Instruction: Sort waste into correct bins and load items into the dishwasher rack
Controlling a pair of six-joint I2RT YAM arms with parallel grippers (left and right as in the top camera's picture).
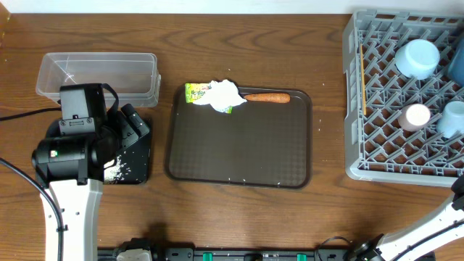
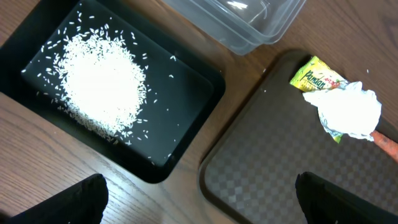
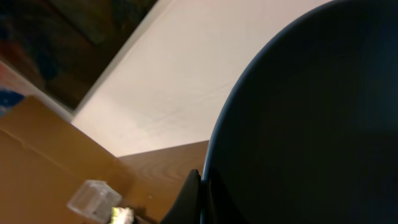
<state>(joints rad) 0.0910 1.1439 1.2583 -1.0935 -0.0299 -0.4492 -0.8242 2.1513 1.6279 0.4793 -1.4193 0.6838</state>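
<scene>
Loose white rice (image 2: 99, 81) lies in the shallow black tray (image 2: 186, 106), which my left arm partly covers in the overhead view (image 1: 138, 156). The clear tub (image 1: 98, 76) stands behind it. The yellow-green wrapper (image 1: 194, 93), the crumpled tissue (image 1: 223, 94) and the carrot (image 1: 267, 97) lie at the far edge of the brown serving tray (image 1: 239, 145). My left gripper (image 2: 199, 202) is open and empty above the gap between the black tray and the serving tray. My right gripper (image 3: 200, 193) is shut on the dark blue plate (image 3: 311, 124), which fills the right part of its view; it is outside the overhead view.
The grey dishwasher rack (image 1: 362, 167) stands at the right and holds a light blue bowl (image 1: 419, 58), a white cup (image 1: 415, 116), another pale cup (image 1: 453, 119) and chopsticks (image 1: 362, 72) along its left side. My right arm (image 1: 435, 225) enters at the bottom right.
</scene>
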